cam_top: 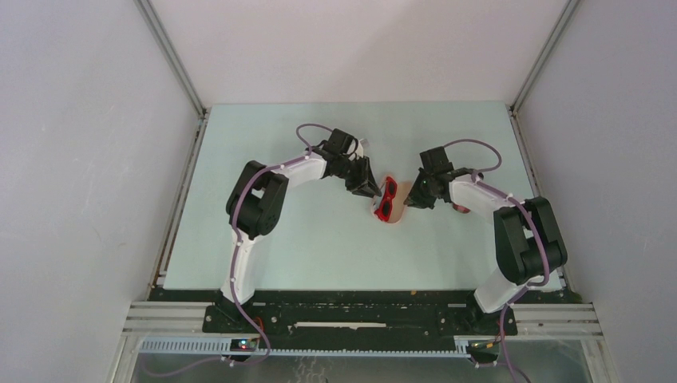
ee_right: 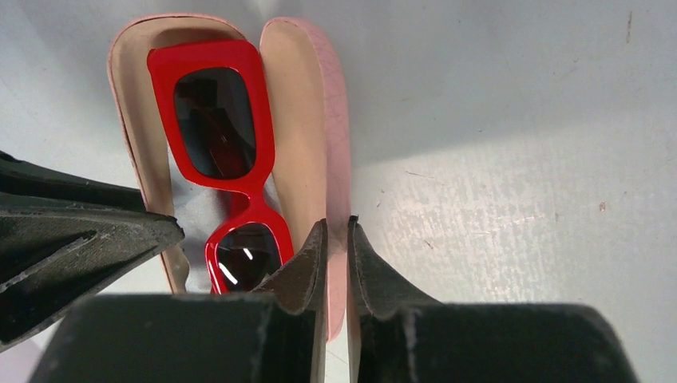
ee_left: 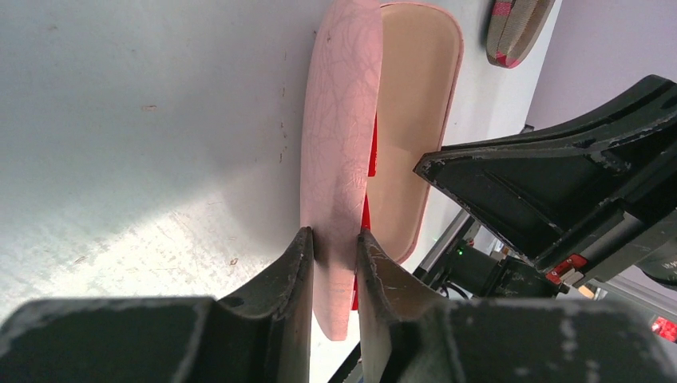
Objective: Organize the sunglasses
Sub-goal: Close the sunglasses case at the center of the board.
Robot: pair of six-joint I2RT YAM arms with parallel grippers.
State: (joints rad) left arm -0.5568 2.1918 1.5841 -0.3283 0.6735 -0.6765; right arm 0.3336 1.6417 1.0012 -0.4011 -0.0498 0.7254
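The red sunglasses (ee_right: 243, 199) lie folded, lenses up, inside the open pink case (ee_right: 299, 120). In the right wrist view they fill the upper left of the frame, resting in the beige-lined half on the left, while the other half stands on edge just to their right. In the top view the red sunglasses (cam_top: 387, 199) show at the middle of the frame, between the 2 arms, on the pale table (cam_top: 319, 247).

The left gripper (ee_left: 335, 239) is closed down to a narrow gap on 1 half of the pink case (ee_left: 339, 120). Both of its fingers press against that shell near its lower end, at the bottom centre of the left wrist view. A strip of red frame shows between this shell and the beige-lined half behind it.

The right gripper (ee_right: 337, 227) is nearly closed too, its 2 fingers pinching the rim of the upright half at the bottom centre of its own view (only the thin edge sits between them).

In the top view both grippers meet at the case, the left gripper (cam_top: 369, 190) on the left of the sunglasses and the right gripper (cam_top: 415, 198) on the right.

A plaid case (ee_left: 517, 28) lies on the table at the upper right of the left wrist view, well apart from the pink one
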